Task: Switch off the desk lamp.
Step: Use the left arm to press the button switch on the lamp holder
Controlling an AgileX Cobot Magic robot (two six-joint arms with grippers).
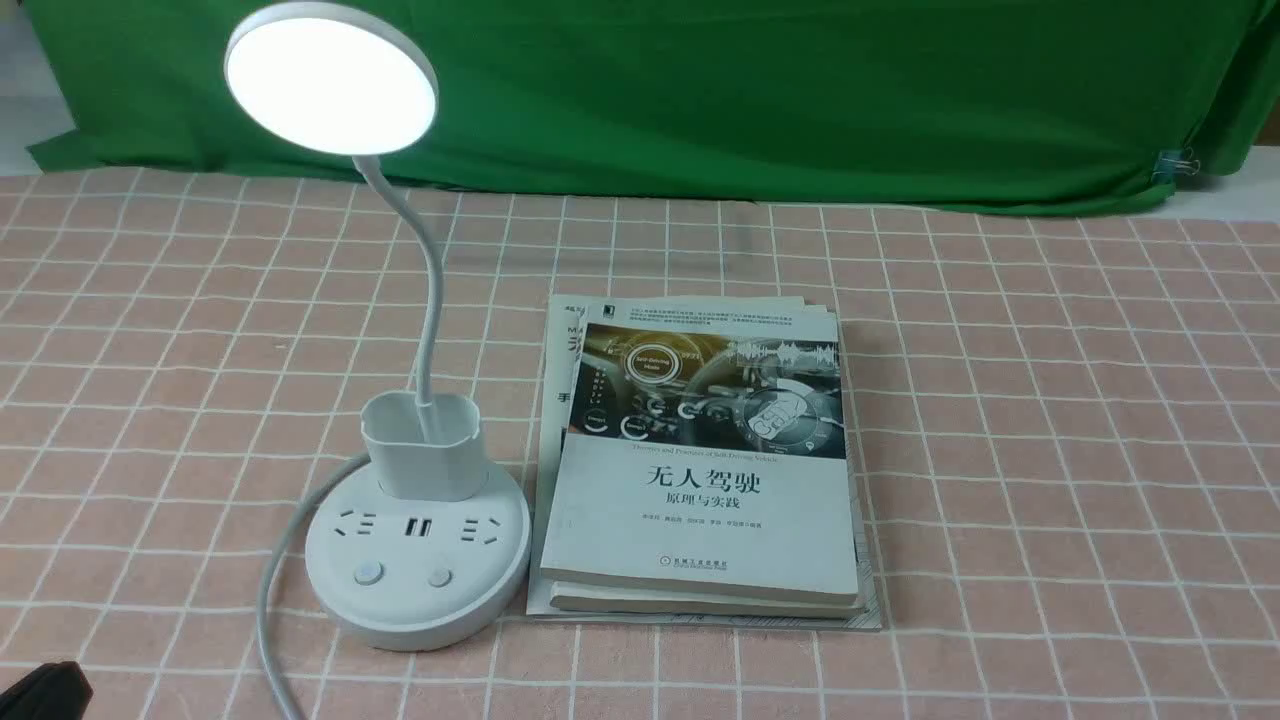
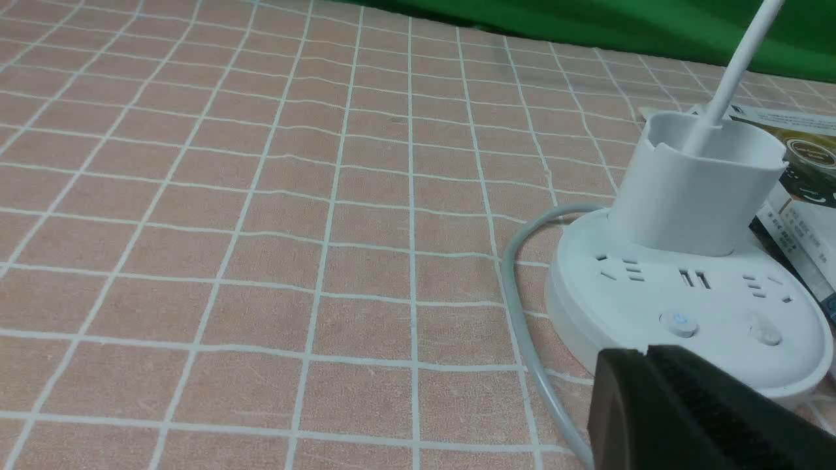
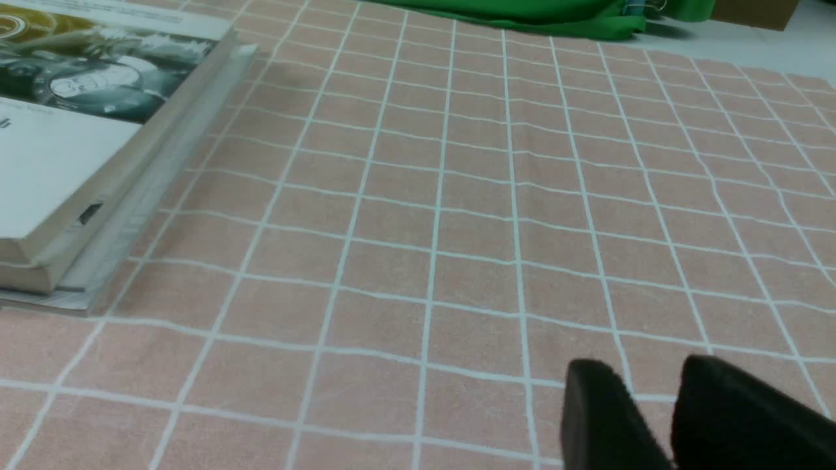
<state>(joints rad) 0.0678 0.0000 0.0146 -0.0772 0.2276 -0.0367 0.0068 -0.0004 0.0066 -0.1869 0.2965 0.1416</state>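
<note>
The desk lamp point(image 1: 418, 560) stands ahead of the left gripper point(image 2: 646, 356) and off to its right, near but not touching. The lamp is lit: its flat disc head point(image 1: 330, 78) glows white, high above and beyond the gripper. From there the thin neck point(image 1: 430, 290) curves down into the small cup holder point(image 1: 420, 450). The holder sits at the back of the round base point(image 1: 420, 610), the side farthest from the gripper.

On the near part of the base, closest to the gripper, are two round buttons. The one on the gripper's side point(image 2: 679, 322) carries a faint blue mark, and the other point(image 2: 765, 334) lies just beyond it to the right. A row of sockets runs between the buttons and the holder. A grey cable point(image 1: 270, 600) leaves the base on the gripper's side and trails back across the pink checked tablecloth point(image 1: 1000, 400), passing just right of the gripper.

The left gripper is closed, with its black fingers pressed together and nothing between them.

The right gripper point(image 3: 653, 369) shows only in its own wrist view. It is part open: a clear gap of cloth shows between the tips, and it holds nothing. A stack of books point(image 3: 85, 163) lies ahead of it to its left, just beside the lamp base on the far side from the left gripper. A green cloth point(image 1: 750, 90) hangs well beyond both grippers.
</note>
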